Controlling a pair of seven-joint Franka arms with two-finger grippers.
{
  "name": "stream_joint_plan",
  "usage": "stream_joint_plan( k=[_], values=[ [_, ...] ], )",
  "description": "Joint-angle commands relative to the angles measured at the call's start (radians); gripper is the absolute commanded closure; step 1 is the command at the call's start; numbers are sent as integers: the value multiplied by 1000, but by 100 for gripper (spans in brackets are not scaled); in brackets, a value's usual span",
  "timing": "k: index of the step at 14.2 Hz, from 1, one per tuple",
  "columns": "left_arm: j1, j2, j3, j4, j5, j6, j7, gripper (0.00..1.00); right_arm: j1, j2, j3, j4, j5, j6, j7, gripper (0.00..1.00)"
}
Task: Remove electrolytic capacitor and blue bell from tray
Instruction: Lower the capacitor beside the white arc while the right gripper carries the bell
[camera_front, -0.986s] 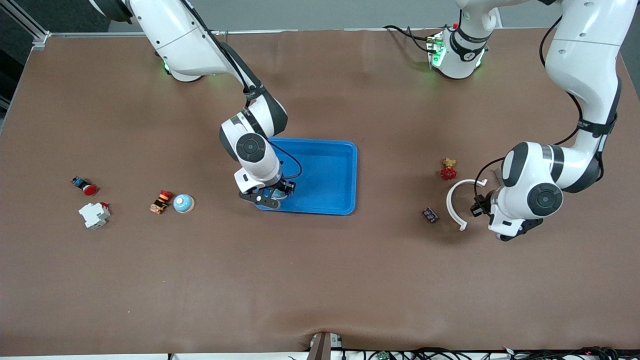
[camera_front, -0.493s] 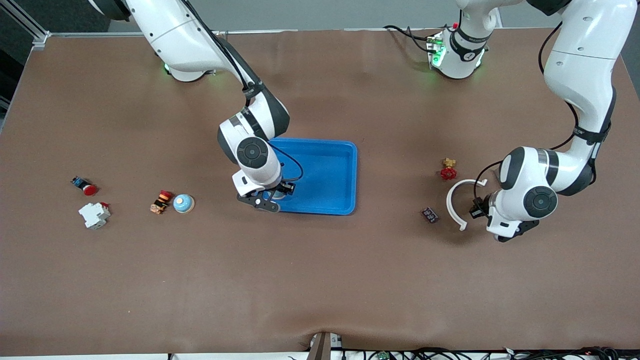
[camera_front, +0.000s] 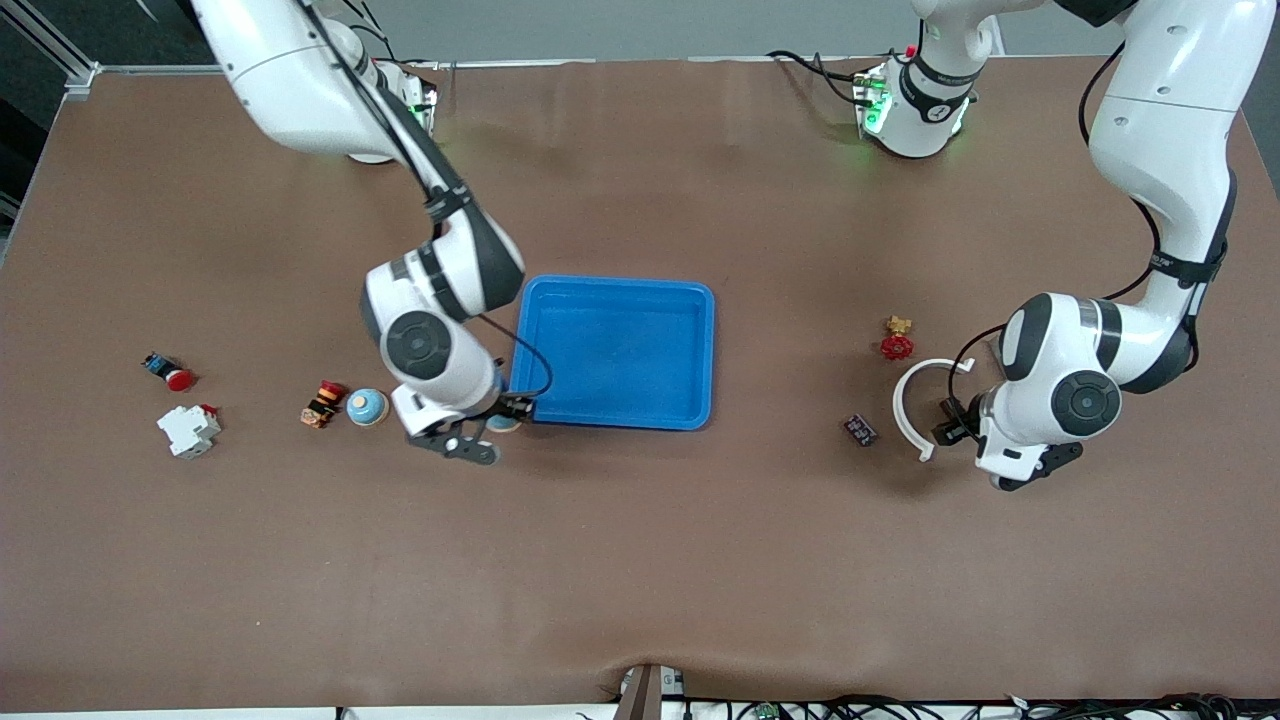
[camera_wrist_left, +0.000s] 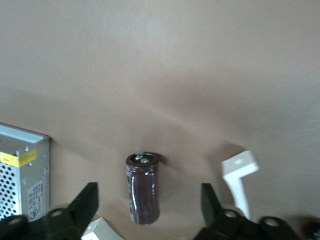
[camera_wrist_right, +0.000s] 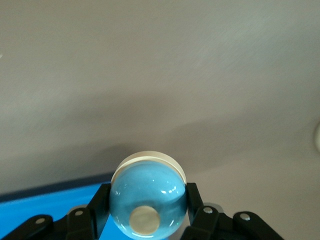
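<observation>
right tool (camera_wrist_right: 148, 220): we grip blue bell (camera_wrist_right: 148, 200), over table (camera_front: 640, 560) by tray (camera_front: 700, 350) corner | left tool (camera_wrist_left: 150, 222): fingers spread, capacitor (camera_wrist_left: 143, 187) at 6 o'clock

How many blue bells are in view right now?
2. One blue bell sits on the table beside the red-and-black switch; the other bell is gripped by the right gripper beside the blue tray.

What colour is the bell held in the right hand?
Light blue with a cream button and base; the bell shows best in the right wrist view.
</observation>
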Motion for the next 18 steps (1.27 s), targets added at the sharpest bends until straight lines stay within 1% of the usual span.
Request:
stream_joint_plan(
  k=[1,4,6,8,11,13,15,18],
  values=[
    [-1,-51,-33,54,21,-82,-3,0,-32,22,17,43,-6,-5,-22,100],
    [2,-77,-85,173,22,-237,1,0,-54,74,17,77,-6,23,-35,100],
    [3,-117,-100,203,21,-266,56,0,-55,112,15,88,-9,70,-36,100],
    [5,-147,-102,209,21,-266,116,0,-61,154,15,115,-9,92,-36,100],
    [5,-201,-104,209,11,-268,123,0,-75,206,17,163,-9,95,-36,100],
    [5,-247,-105,207,5,-300,158,0,-78,231,17,194,-10,95,-36,100],
    [9,-281,-123,209,2,-316,199,0,-86,263,15,241,-10,95,-39,100],
    [8,-325,-148,209,-4,-332,201,0,-101,312,17,292,-10,98,-65,100]
  ],
)
